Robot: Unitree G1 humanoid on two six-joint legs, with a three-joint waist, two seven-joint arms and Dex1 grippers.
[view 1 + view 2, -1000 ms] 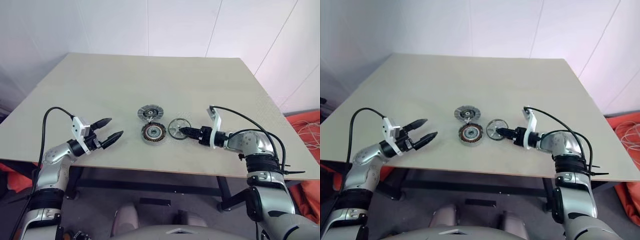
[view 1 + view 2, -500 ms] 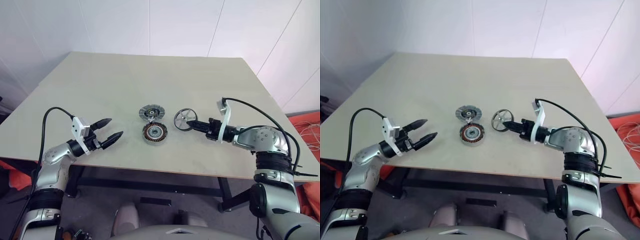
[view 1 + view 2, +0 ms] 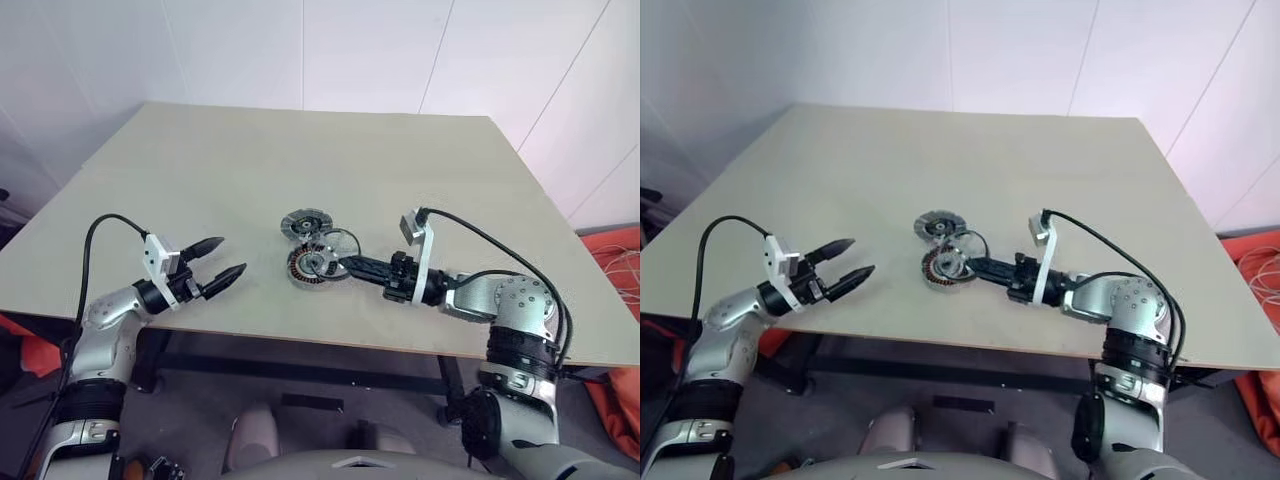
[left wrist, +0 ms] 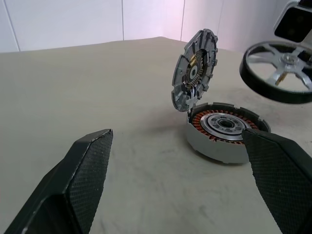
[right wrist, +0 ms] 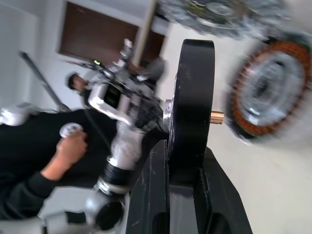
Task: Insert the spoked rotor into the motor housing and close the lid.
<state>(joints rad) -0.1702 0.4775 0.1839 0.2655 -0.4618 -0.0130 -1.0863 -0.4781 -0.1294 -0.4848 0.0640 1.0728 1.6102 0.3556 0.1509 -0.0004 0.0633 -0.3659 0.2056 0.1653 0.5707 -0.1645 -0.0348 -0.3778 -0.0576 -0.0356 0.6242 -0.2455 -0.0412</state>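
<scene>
Your spoked rotor [image 3: 335, 250] is off the table, pinched by its dark rim in the right gripper [image 3: 345, 264], whose two black fingers are closed narrowly on it. In the right wrist view you see the rotor edge-on between the fingers [image 5: 214, 185], with a small brass-coloured shaft end pointing toward the copper windings. The rotor hangs just above and beside the motor housing [image 3: 310, 267], overlapping its right edge in the head views; you cannot tell whether the two touch. The housing sits on the table [image 3: 300, 160] with its orange windings and silver centre facing up. The lid [image 4: 194, 71] stands open, hinged at the housing's far edge and tilted up, its ribbed inner face showing in the left wrist view. Your left gripper [image 3: 226, 260] waits well apart on the left side of the table, fingers spread wide and empty, pointing toward the housing.
</scene>
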